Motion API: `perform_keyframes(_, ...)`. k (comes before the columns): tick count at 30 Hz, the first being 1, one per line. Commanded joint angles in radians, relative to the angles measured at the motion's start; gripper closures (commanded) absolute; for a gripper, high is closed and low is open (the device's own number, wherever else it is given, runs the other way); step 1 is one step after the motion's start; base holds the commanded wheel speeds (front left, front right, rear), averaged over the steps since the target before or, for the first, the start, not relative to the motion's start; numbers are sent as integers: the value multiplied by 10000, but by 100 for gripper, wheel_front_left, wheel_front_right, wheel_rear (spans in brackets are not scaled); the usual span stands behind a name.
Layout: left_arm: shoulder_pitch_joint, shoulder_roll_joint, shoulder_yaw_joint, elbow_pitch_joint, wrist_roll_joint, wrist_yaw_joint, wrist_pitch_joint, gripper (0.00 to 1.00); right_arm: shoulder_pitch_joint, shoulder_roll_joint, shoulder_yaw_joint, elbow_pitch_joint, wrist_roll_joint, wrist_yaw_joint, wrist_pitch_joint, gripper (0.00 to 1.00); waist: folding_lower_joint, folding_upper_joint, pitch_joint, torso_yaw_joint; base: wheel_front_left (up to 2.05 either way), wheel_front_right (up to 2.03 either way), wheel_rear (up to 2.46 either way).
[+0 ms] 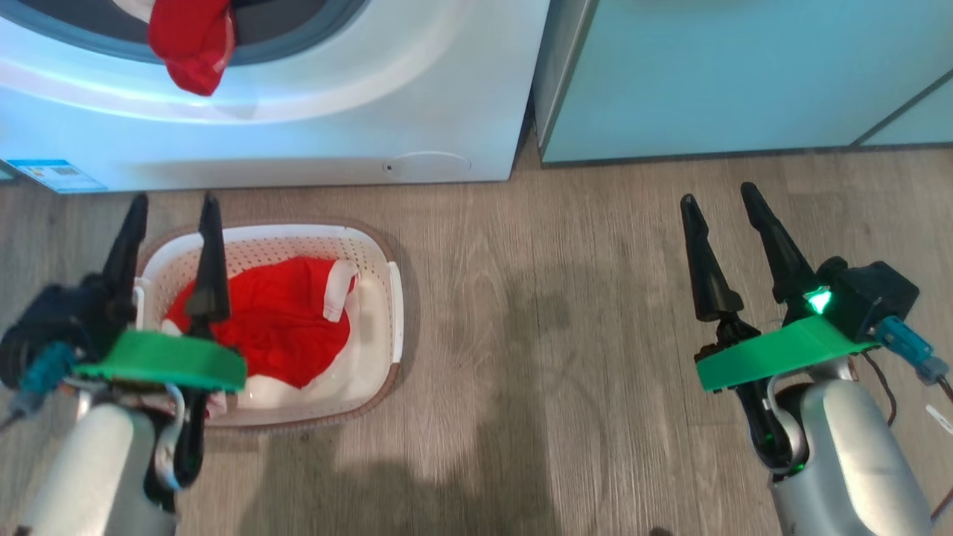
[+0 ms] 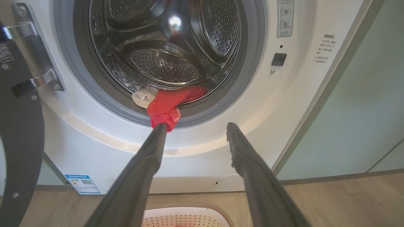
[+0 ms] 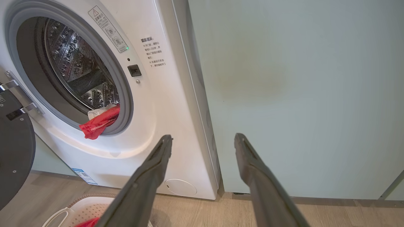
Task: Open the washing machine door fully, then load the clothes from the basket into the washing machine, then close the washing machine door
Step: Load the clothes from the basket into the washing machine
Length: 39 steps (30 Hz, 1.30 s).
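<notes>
Left gripper: spread, empty, lower left.
Right gripper: spread, empty, lower right.
Clothes: red heap in basket.
Red garment: hanging out of washing machine, upper left.

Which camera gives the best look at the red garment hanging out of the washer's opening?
The left wrist view: the red garment sits head-on near the middle, draped over the grey door seal. The right wrist view shows it smaller and from the side. The head view crops it at the top edge.

Red clothes, white trim; cream perforated basket, brown rim; white washing machine; teal cabinets.
</notes>
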Motion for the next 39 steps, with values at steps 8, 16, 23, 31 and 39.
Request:
perform_keyframes(8,-2336,493,714,473,-705,-645,574,0,-616,9,345,-598,70,0,-108,0,1,0,1040,-153,0,0,0)
perform_keyframes(16,-5281,1081,767,2110,-1297,-1433,1990,0,-1147,9,720,-562,275,0,-300,0,1,0,1997,-652,0,0,0)
perform_keyframes(23,-7465,1947,760,3577,-1507,-1781,3714,0,-1571,9,1129,-328,812,0,-536,0,1,0,2683,-1467,0,0,0)
perform_keyframes(31,-9192,2929,656,4978,-1403,-1822,5479,0,-1875,9,1379,-227,1336,0,-603,0,1,0,3342,-2137,0,0,0)
perform_keyframes(39,-10146,3702,414,6219,-1242,-1727,7163,0,-2057,9,1559,-407,1670,0,-607,0,1,0,3692,-2480,0,0,0)
